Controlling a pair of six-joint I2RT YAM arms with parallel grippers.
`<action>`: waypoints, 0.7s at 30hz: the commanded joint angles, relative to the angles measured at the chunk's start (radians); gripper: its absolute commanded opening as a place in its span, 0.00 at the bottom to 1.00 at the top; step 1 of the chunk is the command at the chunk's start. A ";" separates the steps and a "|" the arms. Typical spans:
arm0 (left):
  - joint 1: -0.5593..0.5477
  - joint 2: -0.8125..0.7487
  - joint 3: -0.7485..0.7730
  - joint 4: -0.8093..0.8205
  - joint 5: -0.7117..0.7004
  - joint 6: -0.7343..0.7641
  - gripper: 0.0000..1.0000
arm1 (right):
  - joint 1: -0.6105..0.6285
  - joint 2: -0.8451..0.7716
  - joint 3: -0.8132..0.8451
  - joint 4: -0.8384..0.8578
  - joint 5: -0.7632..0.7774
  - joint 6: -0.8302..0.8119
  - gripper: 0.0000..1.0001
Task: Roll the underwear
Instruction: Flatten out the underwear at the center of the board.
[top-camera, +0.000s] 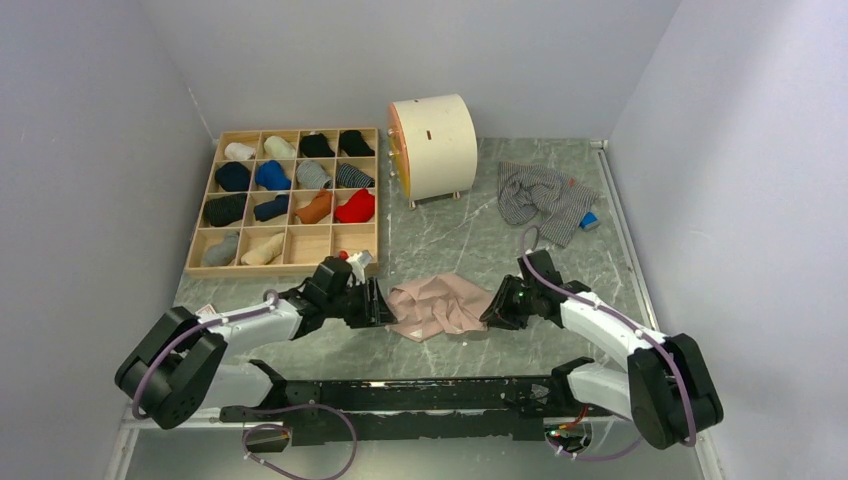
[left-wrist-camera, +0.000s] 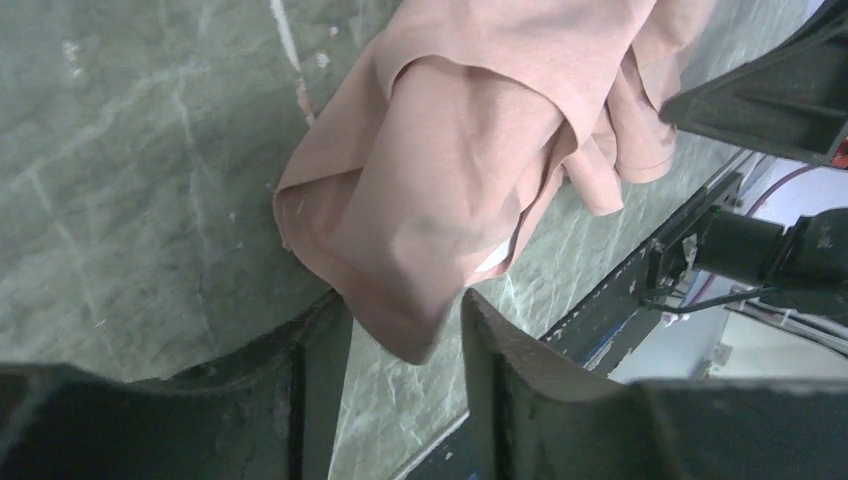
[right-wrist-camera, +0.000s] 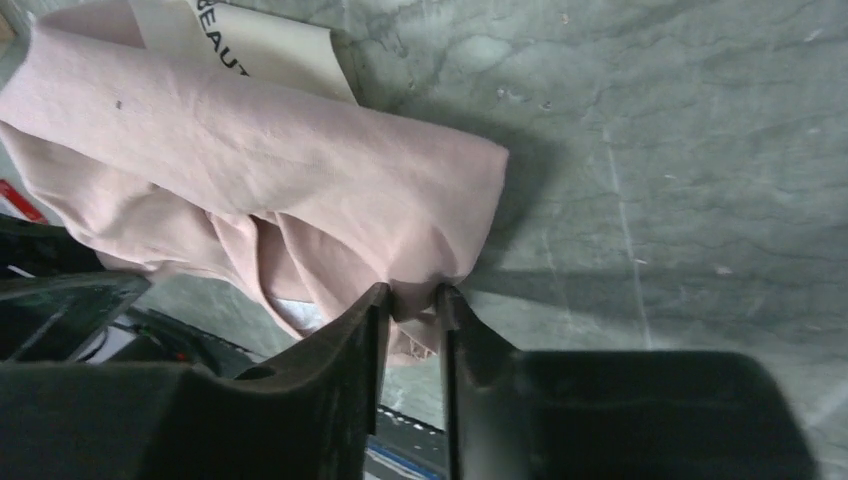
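Bright and even all over. Soft dark shadow on the counter (right-wrist-camera: 700, 150) beside the pink underwear (right-wrist-camera: 250, 150). Blurry near the bottom edges.

Grey-green marbled table (top-camera: 470, 230), enclosed by plain pale walls (top-camera: 420, 50). Far left: a shallow wooden tray (top-camera: 300, 131) divided into a four-by-four grid, its compartments holding rolled cloth pieces, among them a bright blue roll (top-camera: 272, 175), an orange-brown roll (top-camera: 316, 207) and a red roll (top-camera: 355, 207). Just beside the tray's near right corner lies a small red-and-white object (top-camera: 352, 258), too small to identify. Far centre: a cream drum (top-camera: 435, 145), lying on its side on short feet. Far right, near the table's edge: a small blue block (top-camera: 589, 221).
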 joint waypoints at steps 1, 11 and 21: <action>-0.029 0.017 0.011 0.097 -0.011 -0.029 0.38 | -0.004 0.017 0.014 0.087 -0.050 -0.002 0.15; -0.033 -0.013 0.504 -0.314 -0.056 0.136 0.05 | -0.140 0.031 0.451 -0.190 -0.041 -0.218 0.00; -0.030 -0.013 0.738 -0.588 0.008 0.194 0.05 | -0.257 0.031 0.606 -0.337 -0.247 -0.303 0.00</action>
